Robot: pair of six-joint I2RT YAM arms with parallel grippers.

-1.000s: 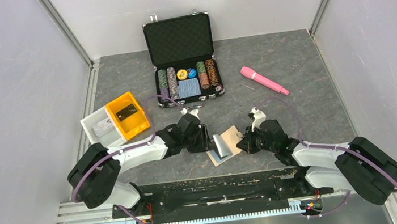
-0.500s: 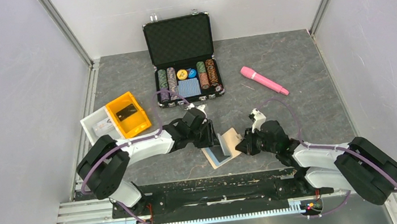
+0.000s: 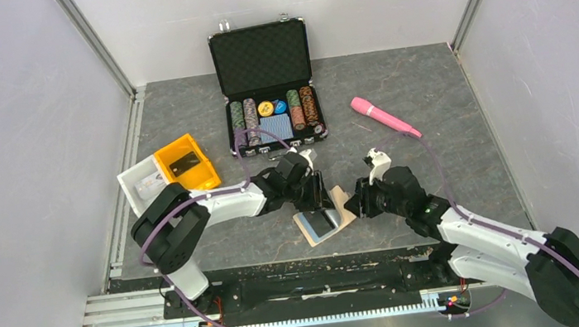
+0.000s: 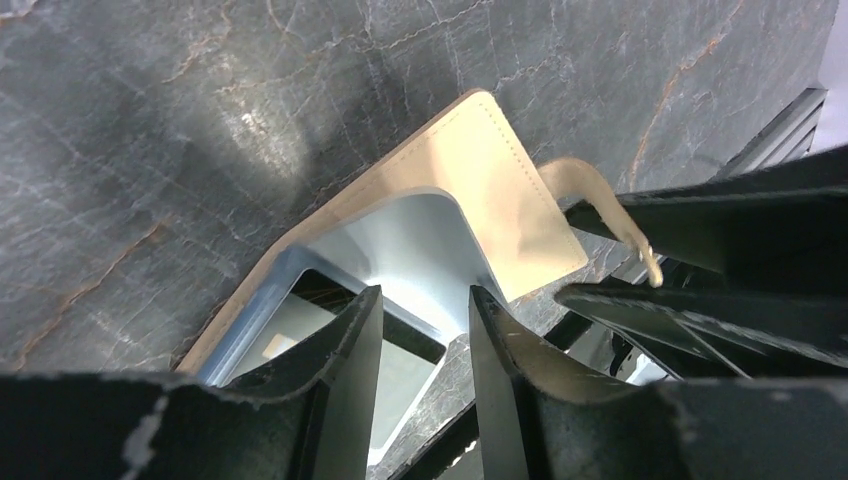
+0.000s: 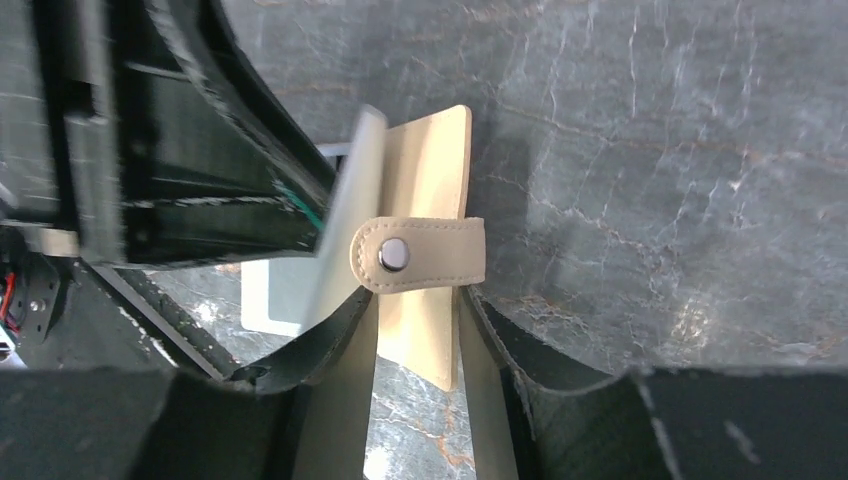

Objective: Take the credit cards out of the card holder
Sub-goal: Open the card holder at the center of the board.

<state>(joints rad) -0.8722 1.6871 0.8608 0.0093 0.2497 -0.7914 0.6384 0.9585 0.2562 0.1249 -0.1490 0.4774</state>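
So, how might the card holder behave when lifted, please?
Likely floppy: the card holder bends at its fold, one leaf raised, one flat. Its strap tab curls freely, so may snag. It looks thin, so probably light.

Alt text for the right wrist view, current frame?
The flap of a tan card holder stands between the fingers of the right gripper, its snap tab facing the camera. The black left gripper fills the upper left beside a blue-grey inner panel, over a grey stone-look table. Whether the fingers clamp the flap is unclear.
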